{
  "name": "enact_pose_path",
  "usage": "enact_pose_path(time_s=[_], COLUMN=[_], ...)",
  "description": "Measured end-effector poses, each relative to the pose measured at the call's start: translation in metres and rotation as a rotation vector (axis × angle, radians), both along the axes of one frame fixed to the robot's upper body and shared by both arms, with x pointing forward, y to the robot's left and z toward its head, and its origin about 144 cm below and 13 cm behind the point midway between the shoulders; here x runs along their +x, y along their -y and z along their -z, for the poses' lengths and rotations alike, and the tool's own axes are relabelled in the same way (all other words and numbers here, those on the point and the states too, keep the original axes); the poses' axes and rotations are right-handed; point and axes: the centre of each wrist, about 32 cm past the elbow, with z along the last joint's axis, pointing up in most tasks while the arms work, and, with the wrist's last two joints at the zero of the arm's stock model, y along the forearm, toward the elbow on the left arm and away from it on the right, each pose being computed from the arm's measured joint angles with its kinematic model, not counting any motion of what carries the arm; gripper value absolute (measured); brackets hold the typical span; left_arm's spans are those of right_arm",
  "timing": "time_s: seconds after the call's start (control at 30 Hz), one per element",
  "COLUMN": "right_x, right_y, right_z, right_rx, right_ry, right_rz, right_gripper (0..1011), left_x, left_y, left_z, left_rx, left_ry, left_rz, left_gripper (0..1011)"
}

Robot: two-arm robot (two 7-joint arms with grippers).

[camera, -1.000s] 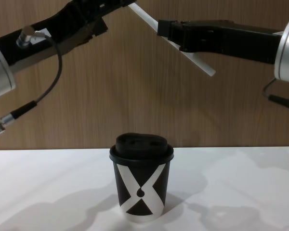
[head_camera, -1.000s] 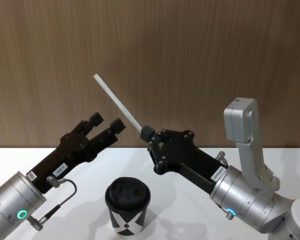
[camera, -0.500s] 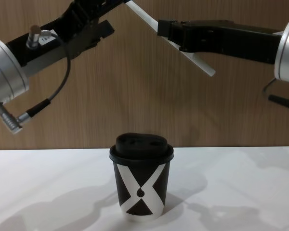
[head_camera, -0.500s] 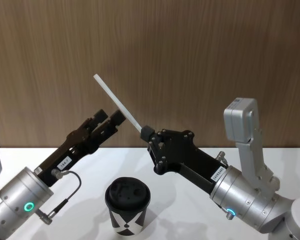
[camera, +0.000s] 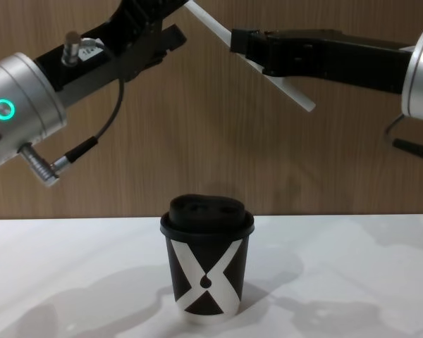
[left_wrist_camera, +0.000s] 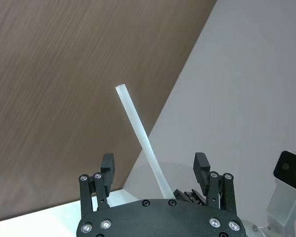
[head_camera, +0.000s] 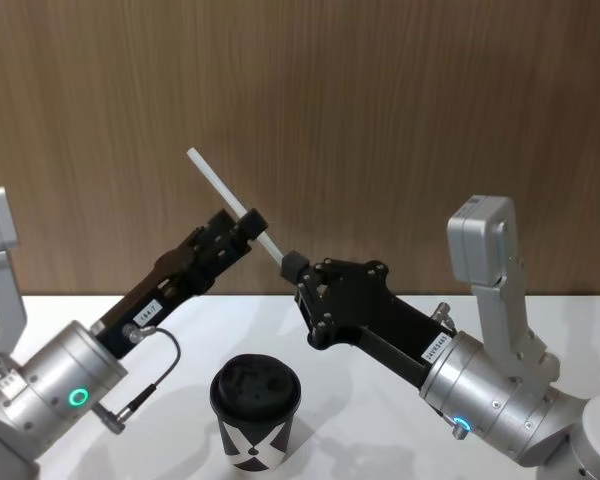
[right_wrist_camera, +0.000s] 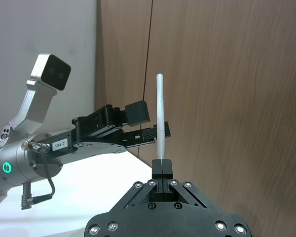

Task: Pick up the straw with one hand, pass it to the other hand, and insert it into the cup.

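Note:
The white straw (head_camera: 216, 179) hangs slanted in the air above the table, with my right gripper (head_camera: 292, 265) shut on its lower part. In the chest view the straw (camera: 283, 86) sticks out below the right gripper (camera: 238, 41). My left gripper (head_camera: 242, 226) is open, one finger on each side of the straw just above the right gripper's hold. From the left wrist, the straw (left_wrist_camera: 140, 133) runs up between the spread fingers of the left gripper (left_wrist_camera: 154, 163). The black cup (camera: 208, 271) with a white X and domed lid stands upright below both grippers.
The cup (head_camera: 255, 405) stands alone on the white table (camera: 352, 282). A brown wood-grain wall (head_camera: 430, 100) closes off the back. The left arm's dark cable (camera: 92, 141) loops below its wrist, well above the table.
My left gripper has swung up and right, and its open fingers now straddle the straw. The right gripper, the straw and the cup have stayed still.

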Motion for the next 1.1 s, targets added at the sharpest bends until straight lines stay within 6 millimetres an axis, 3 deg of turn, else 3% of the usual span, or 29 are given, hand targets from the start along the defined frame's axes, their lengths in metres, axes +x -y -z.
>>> enact_pose_path(time_s=[0.27, 0.5, 0.83, 0.87, 0.93, 1.1], right_x=[0.000, 0.000, 0.000, 0.000, 0.000, 0.000], right_y=[0.000, 0.000, 0.000, 0.000, 0.000, 0.000], right_z=[0.000, 0.000, 0.000, 0.000, 0.000, 0.000], right_rx=[0.000, 0.000, 0.000, 0.000, 0.000, 0.000], right_ry=[0.000, 0.000, 0.000, 0.000, 0.000, 0.000], right_rz=[0.000, 0.000, 0.000, 0.000, 0.000, 0.000], right_gripper=[2, 2, 2, 1, 2, 2], left_x=[0.007, 0.011, 0.014, 0.015, 0.015, 0.015], left_y=[0.005, 0.009, 0.011, 0.011, 0.011, 0.011], left_z=[-0.002, -0.003, -0.005, -0.005, -0.005, -0.006], left_rx=[-0.011, -0.017, -0.022, -0.023, -0.023, -0.024], left_ry=[0.004, 0.010, 0.022, 0.024, 0.026, 0.031], left_rz=[0.020, 0.028, 0.026, 0.026, 0.025, 0.024], left_gripper=[1003, 872, 568, 504, 485, 278])
